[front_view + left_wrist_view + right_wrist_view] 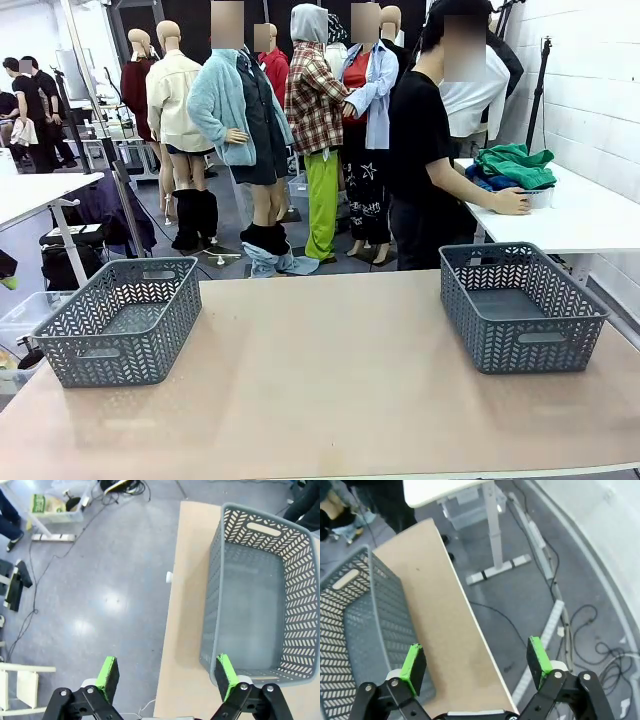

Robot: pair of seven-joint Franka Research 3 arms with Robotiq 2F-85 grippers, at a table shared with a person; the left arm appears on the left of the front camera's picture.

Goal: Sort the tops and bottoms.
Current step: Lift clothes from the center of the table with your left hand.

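Observation:
A pile of clothes lies on the white side table [590,215] at the far right: the green shorts [517,163] on top, with a bit of blue shirt [485,181] under them. A person in black [420,150] stands there with a hand [512,203] beside the pile. The navy trousers are out of view. My left gripper [167,677] stands open over the table's left edge, beside the left grey basket [257,595]. My right gripper [476,664] stands open over the table's right edge, beside the right grey basket [350,630].
Two grey baskets, both holding nothing, stand on the tan table [330,380]: one at the left [120,320], one at the right [520,305]. Cables [580,625] lie on the floor to the right. A clear bin [55,507] stands on the floor to the left.

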